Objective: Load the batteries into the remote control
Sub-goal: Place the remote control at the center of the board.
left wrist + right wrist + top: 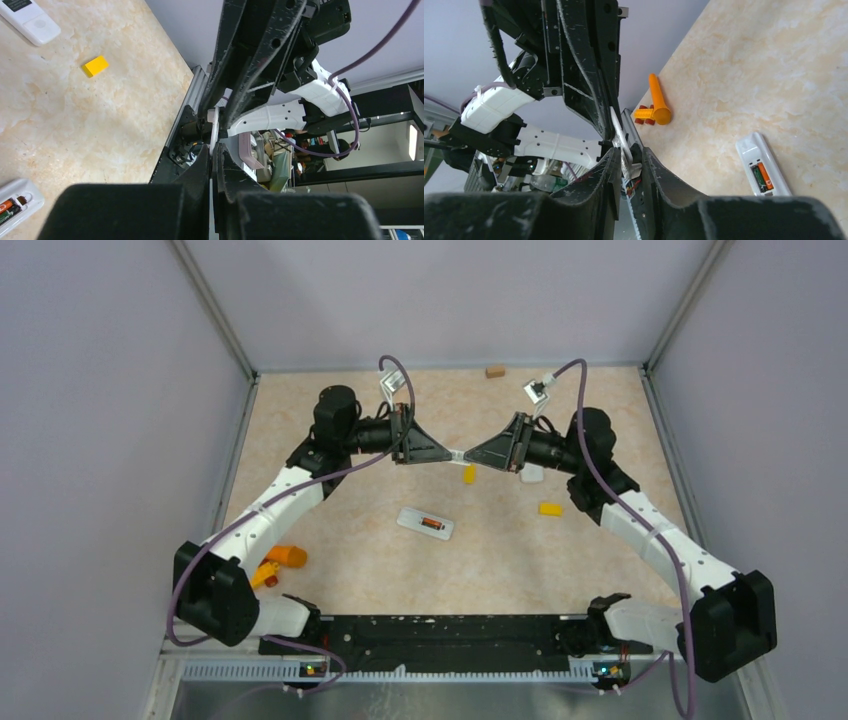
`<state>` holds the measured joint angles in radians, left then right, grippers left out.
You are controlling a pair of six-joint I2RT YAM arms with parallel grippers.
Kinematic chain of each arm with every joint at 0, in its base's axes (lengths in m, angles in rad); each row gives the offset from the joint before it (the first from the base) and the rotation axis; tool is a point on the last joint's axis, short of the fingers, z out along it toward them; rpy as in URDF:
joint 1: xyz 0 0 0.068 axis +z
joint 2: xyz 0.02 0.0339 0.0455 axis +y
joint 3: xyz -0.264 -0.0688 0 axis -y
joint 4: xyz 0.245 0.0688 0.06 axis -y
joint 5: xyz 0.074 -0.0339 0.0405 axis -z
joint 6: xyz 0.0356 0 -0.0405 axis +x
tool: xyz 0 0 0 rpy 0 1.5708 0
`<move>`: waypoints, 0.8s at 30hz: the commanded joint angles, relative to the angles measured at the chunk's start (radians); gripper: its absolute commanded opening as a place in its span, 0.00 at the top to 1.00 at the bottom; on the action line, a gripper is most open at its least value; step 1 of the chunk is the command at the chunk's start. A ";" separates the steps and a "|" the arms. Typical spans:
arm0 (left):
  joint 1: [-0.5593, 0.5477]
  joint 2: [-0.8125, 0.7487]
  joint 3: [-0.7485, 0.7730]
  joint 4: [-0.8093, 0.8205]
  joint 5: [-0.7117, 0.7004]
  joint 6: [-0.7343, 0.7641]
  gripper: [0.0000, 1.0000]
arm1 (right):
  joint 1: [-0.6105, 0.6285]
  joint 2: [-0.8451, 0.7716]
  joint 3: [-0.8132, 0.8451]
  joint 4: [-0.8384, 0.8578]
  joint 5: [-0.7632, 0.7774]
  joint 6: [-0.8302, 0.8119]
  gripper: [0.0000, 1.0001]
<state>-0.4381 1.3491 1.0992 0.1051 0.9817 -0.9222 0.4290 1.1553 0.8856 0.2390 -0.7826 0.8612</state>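
White-and-black left arm (283, 490) and right arm (650, 527), purple cables (394, 359).

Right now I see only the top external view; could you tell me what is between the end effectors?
Observer: A thin white flat plastic plate, clamped edge-on in the left end effector.
Operator: Has the right one gripped it?
Observer: Its wrist view shows the right end effector straddling it with a gap.
Operator: And the remote?
Observer: The slim white rectangular remote control holds an orange-and-black battery beside a dark battery.
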 commanded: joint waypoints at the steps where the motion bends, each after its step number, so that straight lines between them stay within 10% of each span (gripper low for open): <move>1: 0.004 -0.010 0.024 0.038 0.011 0.005 1.00 | -0.004 0.013 -0.019 0.094 -0.023 0.049 0.82; 7: 0.009 -0.009 0.018 0.039 -0.012 0.000 0.94 | -0.004 0.009 -0.037 0.118 -0.033 0.082 0.94; 17: 0.066 -0.089 -0.059 -0.094 -0.207 0.156 0.04 | 0.010 -0.003 -0.094 0.035 0.077 0.067 1.00; 24: 0.121 -0.146 -0.230 -0.263 -0.667 0.277 0.01 | 0.165 0.047 -0.172 -0.018 0.314 0.078 1.00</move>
<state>-0.3367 1.2324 0.9535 -0.0601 0.6220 -0.7364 0.4995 1.1690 0.7444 0.2367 -0.6205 0.9379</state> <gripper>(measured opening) 0.986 0.123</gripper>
